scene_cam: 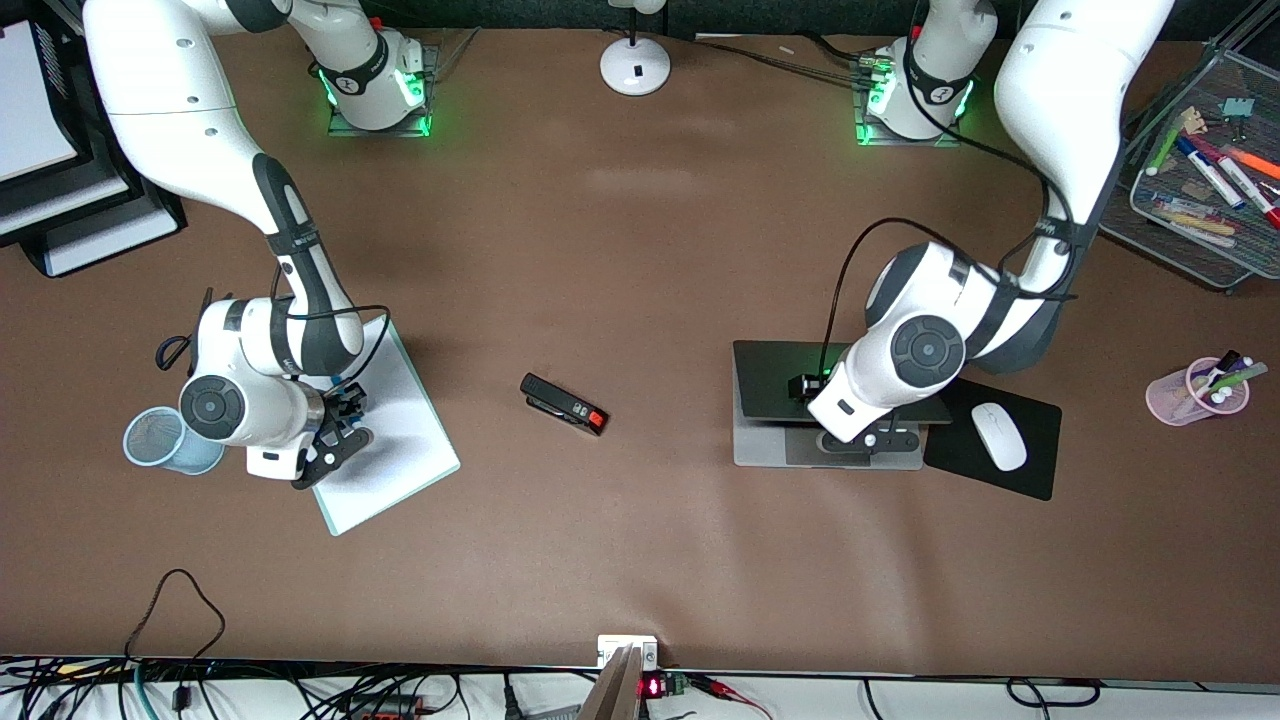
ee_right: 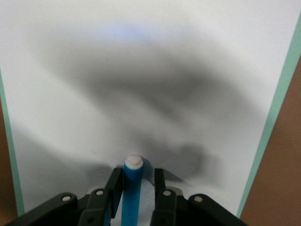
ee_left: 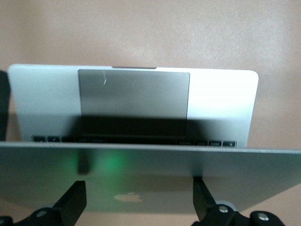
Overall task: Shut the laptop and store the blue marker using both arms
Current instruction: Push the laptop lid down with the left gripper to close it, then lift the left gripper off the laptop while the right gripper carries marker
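Observation:
The laptop (scene_cam: 800, 452) lies toward the left arm's end of the table. Its lid (ee_left: 150, 174), with the apple logo, is tilted low over the keys, and the trackpad (ee_left: 134, 99) still shows. My left gripper (scene_cam: 870, 440) (ee_left: 138, 202) is open, with its fingers spread wide against the back of the lid. The blue marker (ee_right: 131, 193), with its white tip, sits between the fingers of my right gripper (scene_cam: 332, 452) (ee_right: 135, 188). That gripper is low over a white board (scene_cam: 400, 450). One finger touches the marker and a gap shows at the other. In the front view the marker is mostly hidden.
A blue mesh cup (scene_cam: 155, 440) stands beside my right gripper. A black stapler (scene_cam: 565, 405) lies mid-table. A white mouse (scene_cam: 998, 435) sits on a black mouse pad (scene_cam: 1035, 420) beside the laptop. A pink pen cup (scene_cam: 1198, 392) and a mesh tray (scene_cam: 1200, 260) are nearby.

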